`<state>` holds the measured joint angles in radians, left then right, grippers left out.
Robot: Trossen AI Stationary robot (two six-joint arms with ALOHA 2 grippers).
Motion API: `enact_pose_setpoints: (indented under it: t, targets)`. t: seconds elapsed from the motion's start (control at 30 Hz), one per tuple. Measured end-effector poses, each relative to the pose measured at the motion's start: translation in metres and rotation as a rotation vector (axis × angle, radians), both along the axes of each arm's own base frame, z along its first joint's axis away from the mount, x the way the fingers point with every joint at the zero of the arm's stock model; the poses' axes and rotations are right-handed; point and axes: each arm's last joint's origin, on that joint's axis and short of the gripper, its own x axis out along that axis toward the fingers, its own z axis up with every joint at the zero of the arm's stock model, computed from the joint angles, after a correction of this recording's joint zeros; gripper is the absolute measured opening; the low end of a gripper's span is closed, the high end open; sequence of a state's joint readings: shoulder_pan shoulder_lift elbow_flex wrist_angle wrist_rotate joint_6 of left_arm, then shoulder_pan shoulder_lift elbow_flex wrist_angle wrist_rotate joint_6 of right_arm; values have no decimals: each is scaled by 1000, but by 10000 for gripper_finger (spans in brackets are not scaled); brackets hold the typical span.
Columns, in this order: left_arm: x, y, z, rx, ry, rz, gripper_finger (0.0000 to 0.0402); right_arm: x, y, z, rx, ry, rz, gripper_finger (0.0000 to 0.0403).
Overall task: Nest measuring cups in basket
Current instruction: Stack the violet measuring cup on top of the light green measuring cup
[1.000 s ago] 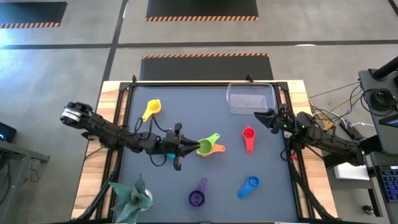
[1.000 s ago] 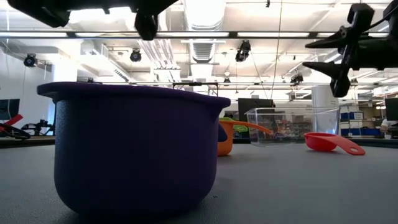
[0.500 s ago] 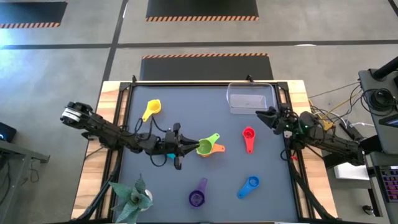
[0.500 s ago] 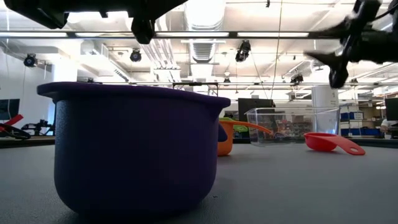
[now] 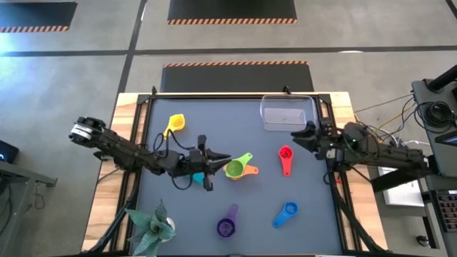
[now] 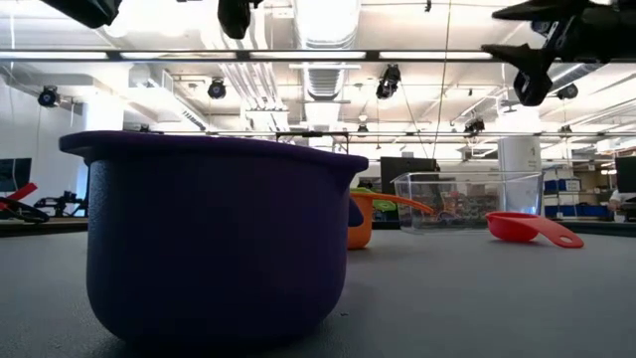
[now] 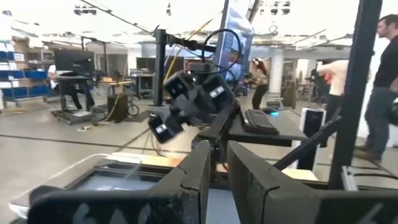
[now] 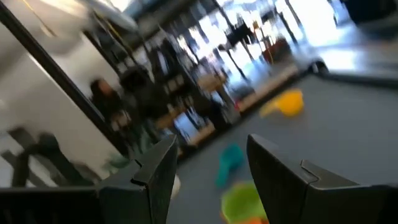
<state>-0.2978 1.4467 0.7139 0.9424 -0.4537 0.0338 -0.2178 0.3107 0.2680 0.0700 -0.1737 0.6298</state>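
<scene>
High view: red cup (image 5: 285, 158) handle toward near edge; left gripper (image 5: 218, 161) nearly closed, right gripper (image 5: 300, 135) spread, empty

Grey concrete floor (image 5: 64, 71), striped mats (image 5: 232, 10)

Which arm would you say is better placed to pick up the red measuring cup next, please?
Probably the right. The right gripper hangs open beside the red cup and the basket, while the left gripper is by the green cup at mid-table.

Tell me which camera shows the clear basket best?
The high view: the whole basket shows from above, empty, at the table's far edge. The low view shows only its side wall; the left wrist view catches a corner; the right wrist view misses it.
</scene>
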Motion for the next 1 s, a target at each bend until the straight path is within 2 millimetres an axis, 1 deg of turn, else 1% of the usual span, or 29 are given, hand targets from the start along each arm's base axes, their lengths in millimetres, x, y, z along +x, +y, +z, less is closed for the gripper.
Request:
enact_pose_setpoints:
  t: [0.17,0.3,0.4,0.5,0.6,0.63,0.7,0.8,0.87,1.0]
  targets:
    - [1,6,0,29,8,27,39,24,6,-25,21,286,-41,183]
    - [1,14,1,16,9,88,39,33,23,-47,-51,410,-65,183]
    - [1,19,3,24,10,109,39,37,40,-55,-166,456,-56,183]
    - [2,24,3,26,12,124,39,44,60,-57,-266,430,10,183]
    - [3,31,3,26,13,149,39,53,78,-50,-321,328,51,183]
    - [3,33,2,26,14,156,39,55,82,-50,-350,328,71,183]
    - [4,37,1,23,18,167,39,61,90,-52,-390,342,100,183]
    - [6,41,-1,3,21,175,39,73,98,-49,-410,361,114,183]
    - [7,42,-3,0,27,169,39,84,103,-45,-415,368,124,183]
    - [7,42,-4,-1,41,169,39,102,112,-47,-461,429,146,183]
